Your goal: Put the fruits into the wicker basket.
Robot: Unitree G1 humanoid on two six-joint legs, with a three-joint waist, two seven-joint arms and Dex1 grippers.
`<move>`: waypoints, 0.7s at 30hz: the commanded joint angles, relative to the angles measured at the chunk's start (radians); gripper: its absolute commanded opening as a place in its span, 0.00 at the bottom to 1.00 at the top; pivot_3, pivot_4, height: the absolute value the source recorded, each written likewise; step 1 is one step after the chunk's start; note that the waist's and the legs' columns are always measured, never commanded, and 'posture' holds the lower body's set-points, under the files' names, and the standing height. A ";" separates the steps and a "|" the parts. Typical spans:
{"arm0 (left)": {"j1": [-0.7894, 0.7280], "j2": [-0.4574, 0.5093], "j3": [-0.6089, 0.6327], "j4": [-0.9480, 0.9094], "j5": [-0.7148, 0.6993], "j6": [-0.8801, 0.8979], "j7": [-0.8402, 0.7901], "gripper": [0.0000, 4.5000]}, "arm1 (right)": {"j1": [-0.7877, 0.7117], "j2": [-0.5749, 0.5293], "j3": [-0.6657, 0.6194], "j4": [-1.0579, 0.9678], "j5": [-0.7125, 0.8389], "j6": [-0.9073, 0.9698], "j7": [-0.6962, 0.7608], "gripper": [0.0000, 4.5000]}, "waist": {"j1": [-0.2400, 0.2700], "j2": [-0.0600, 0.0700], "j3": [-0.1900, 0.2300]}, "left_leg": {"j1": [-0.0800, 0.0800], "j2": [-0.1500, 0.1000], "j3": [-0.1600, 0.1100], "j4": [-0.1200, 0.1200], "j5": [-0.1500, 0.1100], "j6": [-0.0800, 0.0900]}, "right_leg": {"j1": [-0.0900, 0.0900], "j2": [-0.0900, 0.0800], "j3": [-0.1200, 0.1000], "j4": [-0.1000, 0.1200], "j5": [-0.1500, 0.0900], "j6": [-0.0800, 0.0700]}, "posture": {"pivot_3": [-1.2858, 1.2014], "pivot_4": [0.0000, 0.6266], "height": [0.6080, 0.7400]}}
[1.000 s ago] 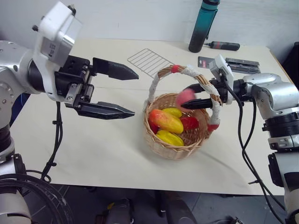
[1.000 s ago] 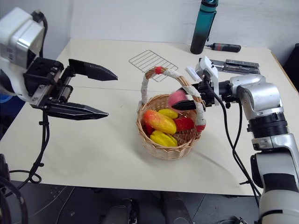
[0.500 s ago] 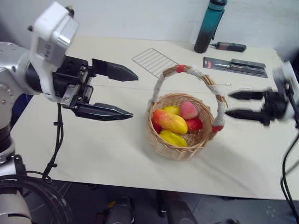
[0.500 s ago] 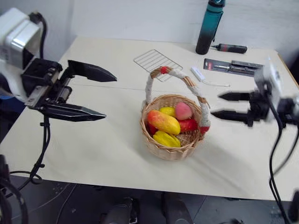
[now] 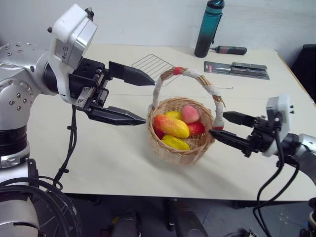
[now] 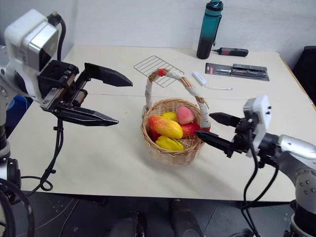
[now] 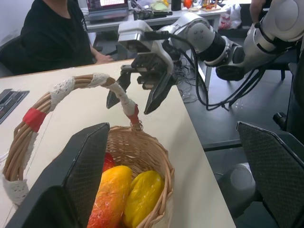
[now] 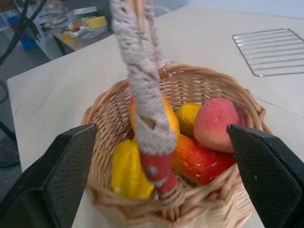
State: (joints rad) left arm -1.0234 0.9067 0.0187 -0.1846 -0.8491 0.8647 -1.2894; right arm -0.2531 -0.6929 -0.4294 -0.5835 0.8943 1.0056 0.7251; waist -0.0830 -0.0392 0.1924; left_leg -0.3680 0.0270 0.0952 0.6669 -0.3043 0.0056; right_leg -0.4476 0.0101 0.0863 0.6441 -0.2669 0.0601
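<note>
On the cream table (image 5: 98, 163), right gripper (image 5: 222, 127) empty with jaws apart just beside the wicker basket (image 5: 181, 148), mango (image 5: 171, 125) and peach (image 5: 190, 113) lay inside, left gripper (image 5: 140, 98) gaped wide near it, wire grid (image 5: 153, 65) and bottle (image 5: 206, 29) beyond.

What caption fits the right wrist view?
Open right gripper facing round tan wicker basket holding pink peach and other fruits.

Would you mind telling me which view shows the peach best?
The right wrist view: the peach sits close and unobstructed in the basket. Both eye views show it smaller, under the handle. In the left wrist view, that arm's own finger covers that part of the basket.
</note>
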 commanded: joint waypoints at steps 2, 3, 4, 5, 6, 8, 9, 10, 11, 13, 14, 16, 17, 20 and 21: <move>-0.025 0.006 0.013 -0.002 0.014 -0.016 -0.012 1.00 | -0.014 0.016 0.069 -0.008 -0.029 -0.042 -0.077 0.78 | 0.002 0.000 0.000 | -0.001 0.000 0.000 -0.001 -0.001 0.000 | -0.002 0.000 0.000 0.001 -0.001 0.001 | 0.52 0.24 1.00; -0.026 0.006 0.013 0.001 0.017 -0.016 -0.014 1.00 | -0.014 0.017 0.077 -0.008 -0.028 -0.047 -0.083 0.71 | 0.002 0.000 0.000 | -0.002 0.000 0.000 -0.001 -0.001 -0.001 | -0.002 0.000 0.000 0.001 -0.002 0.001 | 0.52 0.24 1.00; -0.027 0.006 0.013 0.005 0.020 -0.018 -0.017 1.00 | -0.011 0.017 0.082 -0.009 -0.027 -0.054 -0.087 0.63 | 0.003 0.000 0.000 | -0.003 0.000 0.000 -0.001 -0.002 -0.002 | -0.003 0.000 0.000 0.001 -0.003 0.002 | 0.52 0.24 1.00; -0.027 0.007 0.013 0.011 0.025 -0.021 -0.022 1.00 | -0.009 0.016 0.089 -0.010 -0.030 -0.062 -0.090 0.55 | 0.003 0.000 0.000 | -0.003 0.000 0.000 -0.001 -0.002 -0.002 | -0.004 -0.001 0.000 0.001 -0.003 0.002 | 0.52 0.24 1.00; -0.027 0.006 0.012 0.014 0.029 -0.024 -0.025 1.00 | -0.005 0.014 0.092 -0.010 -0.031 -0.069 -0.091 0.47 | 0.003 0.000 0.000 | -0.004 0.000 0.000 -0.001 -0.002 -0.003 | -0.004 -0.001 0.000 0.001 -0.004 0.003 | 0.52 0.24 1.00; -0.027 0.003 0.010 0.019 0.037 -0.029 -0.030 1.00 | -0.003 0.011 0.096 -0.008 -0.030 -0.080 -0.096 0.30 | 0.004 0.000 0.000 | -0.004 0.000 0.000 -0.001 -0.003 -0.003 | -0.004 -0.001 0.000 0.000 -0.004 0.003 | 0.52 0.24 1.00; -0.029 0.000 0.009 0.019 0.039 -0.031 -0.032 1.00 | -0.003 0.009 0.099 -0.006 -0.035 -0.092 -0.094 0.22 | 0.005 0.000 0.000 | -0.004 0.000 0.000 -0.001 -0.003 -0.002 | -0.004 -0.001 0.000 0.000 -0.004 0.003 | 0.52 0.24 1.00; -0.031 -0.002 0.008 0.021 0.040 -0.033 -0.034 1.00 | -0.005 0.008 0.103 -0.003 -0.039 -0.099 -0.094 0.15 | 0.006 0.000 0.000 | -0.004 0.000 0.000 0.000 -0.003 -0.002 | -0.004 -0.001 0.000 0.000 -0.004 0.003 | 0.52 0.24 1.00; -0.033 -0.006 0.007 0.019 0.040 -0.033 -0.033 1.00 | -0.004 0.005 0.102 0.000 -0.040 -0.106 -0.090 0.07 | 0.006 0.000 0.000 | -0.004 0.000 0.000 0.000 -0.004 -0.001 | -0.003 -0.001 0.000 0.000 -0.004 0.003 | 0.52 0.24 1.00; -0.036 -0.013 0.007 0.014 0.037 -0.033 -0.030 1.00 | 0.015 -0.012 0.078 0.004 -0.041 -0.121 -0.074 0.04 | 0.007 0.000 0.000 | -0.003 -0.001 0.000 0.000 -0.005 0.001 | -0.003 -0.002 0.000 0.000 -0.004 0.003 | 0.52 0.24 1.00; -0.035 -0.015 0.008 0.012 0.037 -0.034 -0.030 1.00 | 0.025 -0.020 0.068 0.004 -0.042 -0.127 -0.068 0.04 | 0.007 0.000 0.000 | -0.003 -0.001 0.000 0.000 -0.005 0.001 | -0.003 -0.002 0.000 0.001 -0.004 0.003 | 0.52 0.24 1.00; -0.030 -0.015 0.010 0.011 0.038 -0.038 -0.033 1.00 | 0.050 -0.045 0.035 0.015 -0.052 -0.142 -0.061 0.04 | 0.009 0.000 0.000 | -0.003 -0.001 0.000 0.000 -0.005 0.001 | -0.002 -0.002 0.000 0.001 -0.004 0.003 | 0.52 0.24 1.00; -0.027 -0.014 0.011 0.010 0.039 -0.039 -0.036 1.00 | 0.059 -0.054 0.013 0.026 -0.051 -0.149 -0.059 0.04 | 0.008 0.000 0.000 | -0.003 -0.001 0.000 0.000 -0.005 0.001 | -0.002 -0.002 0.000 0.001 -0.004 0.003 | 0.52 0.24 1.00; -0.027 -0.019 0.008 0.013 0.046 -0.046 -0.033 1.00 | 0.068 -0.088 -0.156 0.118 -0.028 -0.168 -0.074 0.04 | 0.012 0.000 0.000 | -0.002 -0.001 0.000 0.000 -0.005 0.001 | -0.002 -0.002 0.000 0.001 -0.004 0.003 | 0.52 0.24 1.00; -0.029 -0.021 0.009 0.014 0.047 -0.046 -0.031 1.00 | 0.070 -0.100 -0.190 0.138 -0.029 -0.173 -0.074 0.04 | 0.014 0.000 0.000 | -0.003 -0.001 0.000 0.000 -0.005 0.001 | -0.002 -0.002 0.000 0.001 -0.004 0.003 | 0.52 0.24 1.00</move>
State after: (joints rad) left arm -1.0321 0.8812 0.0160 -0.1526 -0.8118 0.8321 -1.3213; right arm -0.1740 -0.7637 -0.5057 -0.4624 0.8536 0.8725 0.6617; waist -0.0686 -0.0393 0.1923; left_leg -0.3705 0.0249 0.0958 0.6671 -0.3091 0.0073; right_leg -0.4496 0.0074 0.0866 0.6447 -0.2712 0.0637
